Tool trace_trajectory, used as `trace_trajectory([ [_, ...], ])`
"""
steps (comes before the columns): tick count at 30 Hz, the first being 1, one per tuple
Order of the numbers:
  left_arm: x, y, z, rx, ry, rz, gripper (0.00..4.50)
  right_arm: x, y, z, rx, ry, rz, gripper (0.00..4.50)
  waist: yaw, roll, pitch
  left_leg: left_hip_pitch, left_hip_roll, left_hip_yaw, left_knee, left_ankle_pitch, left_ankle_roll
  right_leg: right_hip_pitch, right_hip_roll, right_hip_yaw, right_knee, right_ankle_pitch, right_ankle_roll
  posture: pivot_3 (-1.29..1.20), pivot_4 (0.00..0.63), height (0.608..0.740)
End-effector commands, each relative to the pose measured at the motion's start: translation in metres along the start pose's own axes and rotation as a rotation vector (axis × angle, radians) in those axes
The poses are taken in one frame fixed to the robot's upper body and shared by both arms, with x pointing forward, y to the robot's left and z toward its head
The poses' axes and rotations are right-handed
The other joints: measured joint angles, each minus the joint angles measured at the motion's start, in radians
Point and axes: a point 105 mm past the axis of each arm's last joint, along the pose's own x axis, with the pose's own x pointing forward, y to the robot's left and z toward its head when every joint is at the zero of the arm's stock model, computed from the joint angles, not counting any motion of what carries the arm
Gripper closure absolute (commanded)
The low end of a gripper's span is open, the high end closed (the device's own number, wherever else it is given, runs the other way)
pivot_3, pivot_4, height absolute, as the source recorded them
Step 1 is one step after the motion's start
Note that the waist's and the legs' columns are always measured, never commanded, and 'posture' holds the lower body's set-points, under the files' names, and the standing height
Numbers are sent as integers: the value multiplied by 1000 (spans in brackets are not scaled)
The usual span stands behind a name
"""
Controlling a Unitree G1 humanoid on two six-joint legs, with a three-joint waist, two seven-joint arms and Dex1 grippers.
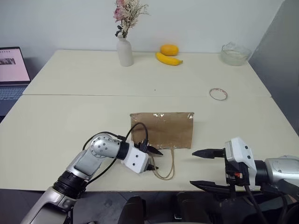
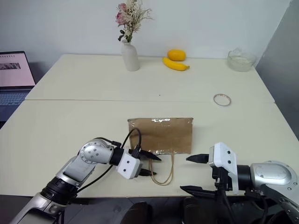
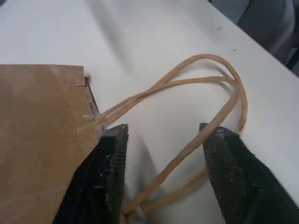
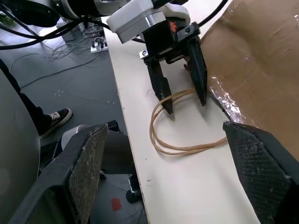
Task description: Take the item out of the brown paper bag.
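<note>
— Right, so L gripper point(image 1: 154, 159) is down at the mouth end of the brown paper bag point(image 1: 163, 129), which lies flat on the table point(image 1: 70, 116). Fingers part-open, straddling the handles point(image 3: 205, 93); one strand runs across the inside of one finger, but nothing's pinched yet, as far as I can see.

— What's the trick here, then?

— Imo: pinch the strands close to where they join the bag, not out at the loop end, so the mouth lifts instead of the bag just sliding. Then R goes in.

— And R?

— R gripper point(image 1: 202, 169) hangs off the near edge, just beside the bag's corner, jaws wide, holding nothing, pointing across toward L.

— L arm pose?

— Forearm low over the table, wrist bent inward, fingers angled down at the loops.

— The item?

— Can't see it. Prob. inside the bag, but the paper's opaque.
</note>
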Motion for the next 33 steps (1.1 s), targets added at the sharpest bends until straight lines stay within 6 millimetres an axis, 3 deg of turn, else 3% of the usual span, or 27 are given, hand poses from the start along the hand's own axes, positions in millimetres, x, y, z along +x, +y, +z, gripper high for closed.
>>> trace_trajectory([
  [1, 5, 10, 10, -7, -52, 51, 3325, 3, -1, -2, -16, 30, -8, 342, 0, 0, 0, 0, 0, 0, 0, 0, 0, 0, 0, 0, 0, 0, 0, 0, 150, 740],
  [5, 0, 26, 13, -80, -82, 132, 4468, 8, -5, -2, -25, 30, -18, 342, -1, 0, 0, 0, 0, 0, 1, 0, 0, 0, 0, 0, 0, 0, 0, 0, 150, 740],
  [13, -11, 67, 19, -213, -140, 328, 4468, 26, -6, -14, -124, 97, 6, 342, -1, 0, 0, -1, 0, -1, 2, 0, 0, 0, 0, 0, 1, 0, 0, 0, 150, 740],
  [21, -22, 98, 17, -268, -151, 482, 4468, 52, -14, -1, -242, 28, 12, 342, -2, 0, 0, -1, -1, -2, 4, 0, 0, 0, 0, -1, 1, 0, 1, 0, 150, 740],
  [30, -26, 107, 14, -270, -139, 513, 4468, 87, -23, -16, -335, 74, 14, 342, -3, 0, 0, -1, -1, -5, 5, 0, 0, 0, 0, 0, 2, 1, 1, 0, 150, 740],
  [33, -27, 107, 14, -269, -136, 514, 4500, 92, -36, -15, -374, 100, -34, 954, -3, 0, 0, -2, -1, -5, 5, 0, 0, 0, 0, 0, 2, 1, 0, 0, 150, 740],
])
